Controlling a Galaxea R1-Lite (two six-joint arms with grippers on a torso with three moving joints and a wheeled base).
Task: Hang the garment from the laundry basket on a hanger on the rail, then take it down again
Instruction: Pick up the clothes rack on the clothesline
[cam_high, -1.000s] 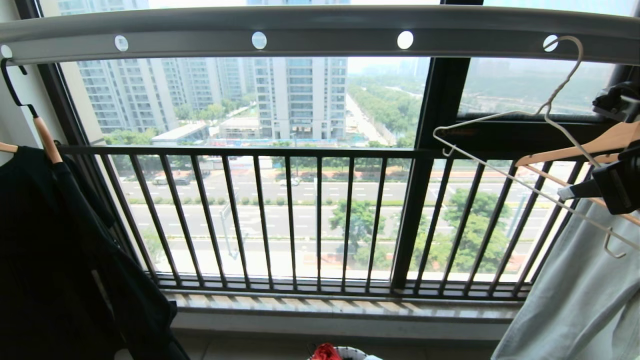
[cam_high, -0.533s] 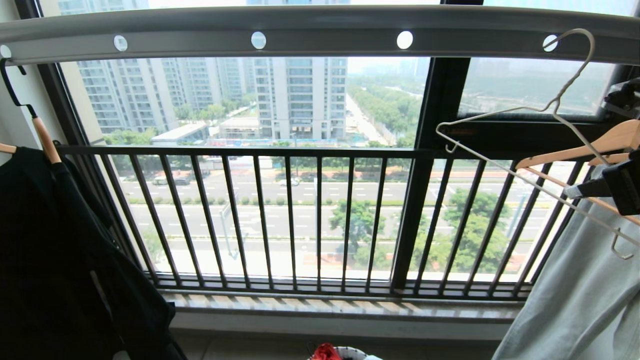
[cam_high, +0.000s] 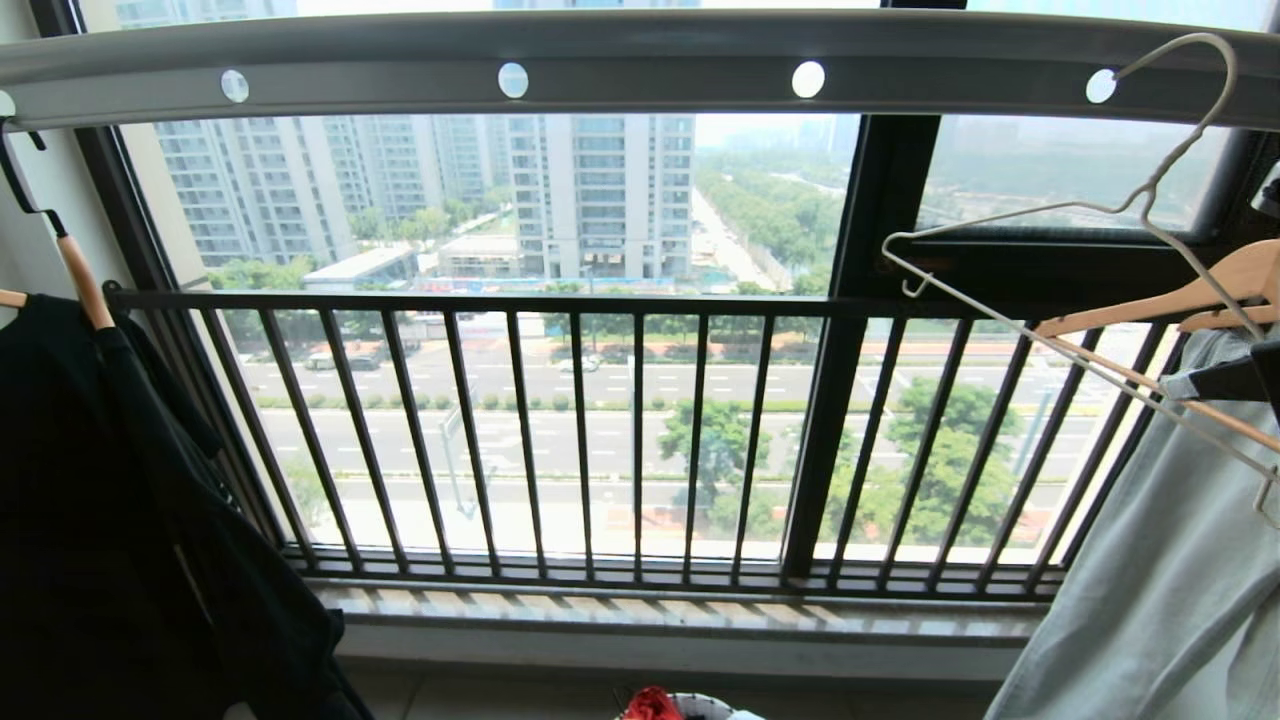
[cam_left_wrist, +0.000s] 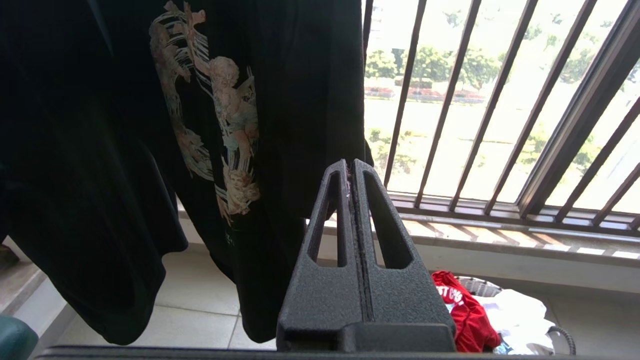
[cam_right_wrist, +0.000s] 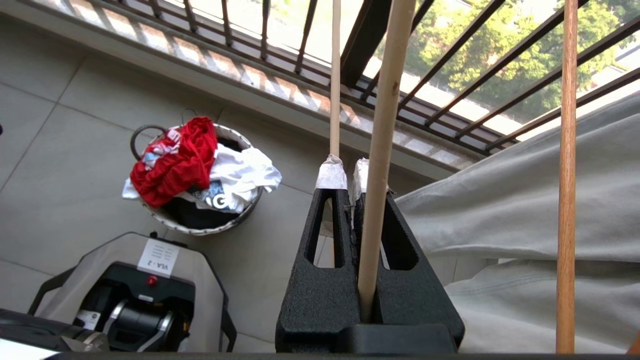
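The red garment lies crumpled over the rim of the laundry basket on the floor; it also shows in the left wrist view. My right gripper is shut on the lower wire of the pale hanger. In the head view the gripper sits at the far right edge. The hanger hangs tilted there, its hook tip beside the rightmost hole of the grey rail. My left gripper is shut on nothing, low beside the black shirt.
A black printed T-shirt hangs at the left on a wooden hanger. A pale grey-green garment hangs at the right on another wooden hanger. The barred window railing stands behind. White clothes fill the basket; the robot's base is beside it.
The hanger has risen and shifted right, its hook tip drawing back from the rail's rightmost hole. My right gripper has moved right, nearly out of the head view.
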